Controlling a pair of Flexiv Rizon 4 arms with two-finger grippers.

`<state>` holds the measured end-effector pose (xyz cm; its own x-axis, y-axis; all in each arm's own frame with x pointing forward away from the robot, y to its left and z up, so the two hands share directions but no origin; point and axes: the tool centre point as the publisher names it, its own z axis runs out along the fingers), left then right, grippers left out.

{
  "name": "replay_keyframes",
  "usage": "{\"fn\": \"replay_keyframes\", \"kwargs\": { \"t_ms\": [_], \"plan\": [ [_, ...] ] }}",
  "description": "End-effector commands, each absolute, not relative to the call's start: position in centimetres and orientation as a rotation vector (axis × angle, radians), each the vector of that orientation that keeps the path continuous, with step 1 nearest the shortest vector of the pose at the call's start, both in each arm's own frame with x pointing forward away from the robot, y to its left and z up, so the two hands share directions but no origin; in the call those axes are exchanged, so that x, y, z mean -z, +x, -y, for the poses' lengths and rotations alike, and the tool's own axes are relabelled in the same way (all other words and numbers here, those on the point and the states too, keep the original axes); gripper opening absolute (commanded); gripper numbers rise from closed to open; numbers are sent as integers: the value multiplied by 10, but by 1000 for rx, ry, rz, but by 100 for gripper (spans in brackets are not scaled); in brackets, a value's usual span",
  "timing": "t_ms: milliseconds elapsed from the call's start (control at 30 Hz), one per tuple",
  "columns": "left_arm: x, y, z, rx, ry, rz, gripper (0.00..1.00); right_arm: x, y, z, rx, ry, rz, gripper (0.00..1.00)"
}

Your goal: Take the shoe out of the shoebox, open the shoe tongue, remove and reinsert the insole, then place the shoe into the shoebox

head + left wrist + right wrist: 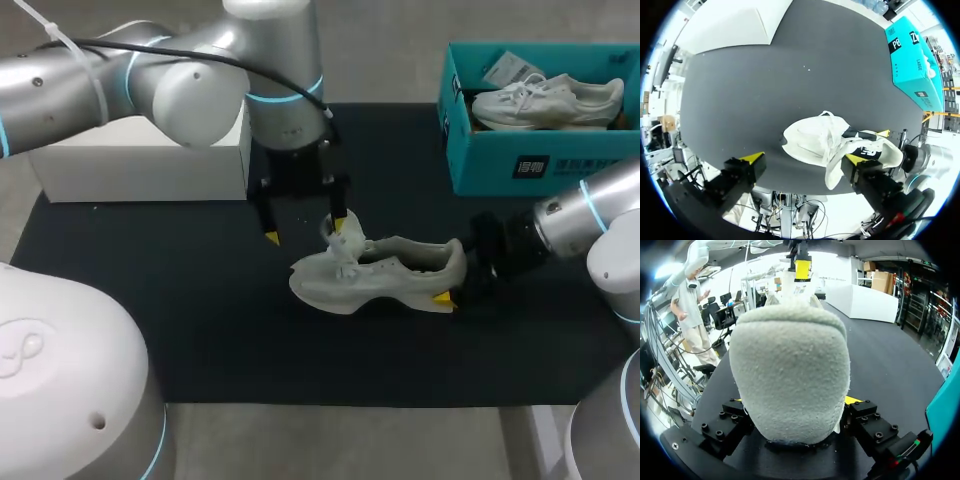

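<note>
While the right jaws are closed across the heel of the shoe (380, 272), a finger pressing on each side of its padded collar, the left jaws hang spread wide over the front half and hold nothing. One yellow fingertip (338, 226) of the left pair sits right at the tongue (832, 167), which flops loose beside the laces (345, 262). The other fingertip (752, 159) stands clear over the bare dark desk (150, 330). From where I stand the shoe looks upright on its sole in the middle of the desk, toe toward the left arm, well apart from the teal shoebox (540, 165) at the far right corner. A second shoe (545, 100) lies in that box, and a white box (150, 165) sits at the far left. The tongue looks already pulled open, but I think the next step could go wrong. The tongue and laces are limp and tangled together, so a closing finger may snag a lace loop instead of the insole. Since only the heel is pinned, a pull at the front would likely lift or swing the toe. The collar is soft foam, and I would expect it to squash and slip out of the right grip if the tug is sharp.
</note>
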<state>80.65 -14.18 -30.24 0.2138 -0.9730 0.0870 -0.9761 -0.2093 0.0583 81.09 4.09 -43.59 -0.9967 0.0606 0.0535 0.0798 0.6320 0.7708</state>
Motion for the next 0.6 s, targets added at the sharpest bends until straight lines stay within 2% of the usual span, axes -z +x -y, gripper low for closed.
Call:
{"fn": "replay_keyframes", "kwargs": {
  "t_ms": [33,600],
  "plan": [
    [287,799,131,-122,2359,1889,100,443,813,-43,1328,-124,2821,0],
    [241,793,127,-280,2334,1858,100,443,813,-43,1328,-124,2821,0]
  ]
}}
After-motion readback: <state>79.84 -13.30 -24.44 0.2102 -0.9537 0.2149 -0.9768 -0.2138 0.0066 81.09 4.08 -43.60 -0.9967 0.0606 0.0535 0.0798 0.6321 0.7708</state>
